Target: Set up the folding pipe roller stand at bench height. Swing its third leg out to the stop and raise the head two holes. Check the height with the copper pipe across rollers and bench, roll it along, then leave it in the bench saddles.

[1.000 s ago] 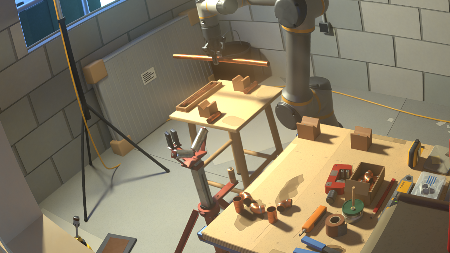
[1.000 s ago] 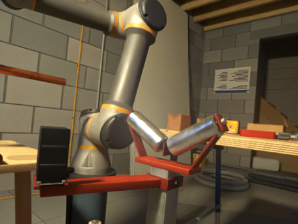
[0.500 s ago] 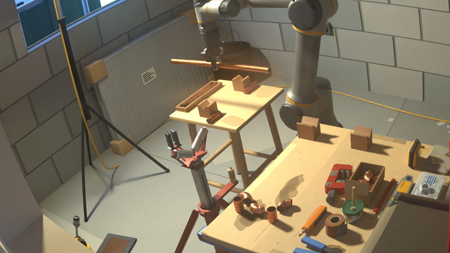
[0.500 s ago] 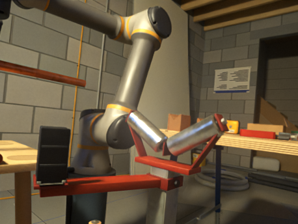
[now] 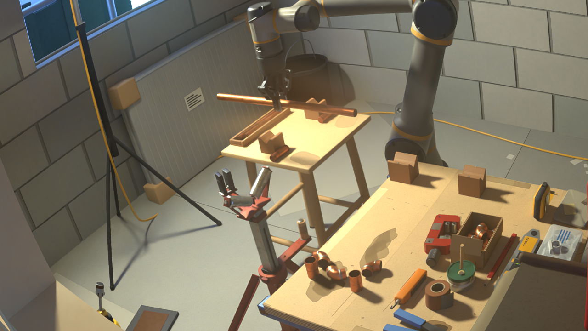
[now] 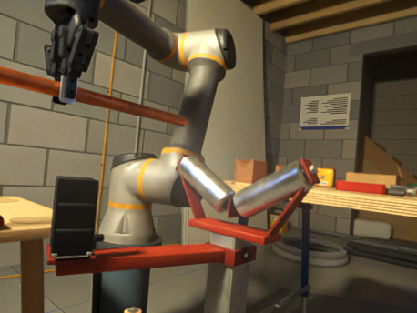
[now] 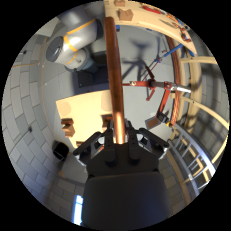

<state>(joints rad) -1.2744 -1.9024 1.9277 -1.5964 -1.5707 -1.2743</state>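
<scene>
The copper pipe [image 5: 288, 104] hangs level in the air above the small wooden table [image 5: 296, 136], and the fingers of my gripper [image 5: 276, 103] clamp it near its middle. In the wrist camera the pipe [image 7: 114, 70] runs straight out from between the fingers [image 7: 119, 136]. The roller stand [image 5: 246, 197] stands on the floor between the table and the bench, its two steel rollers [image 6: 241, 184] forming a V on the red head. Two wooden saddles [image 5: 403, 166] [image 5: 472, 180] sit on the far edge of the bench.
Two wooden V-blocks [image 5: 271, 142] [image 5: 314, 108] and a shallow tray [image 5: 259, 125] sit on the table under the pipe. A black tripod [image 5: 107, 136] stands at left. The bench [image 5: 431, 247] carries copper fittings, a box, tape and hand tools.
</scene>
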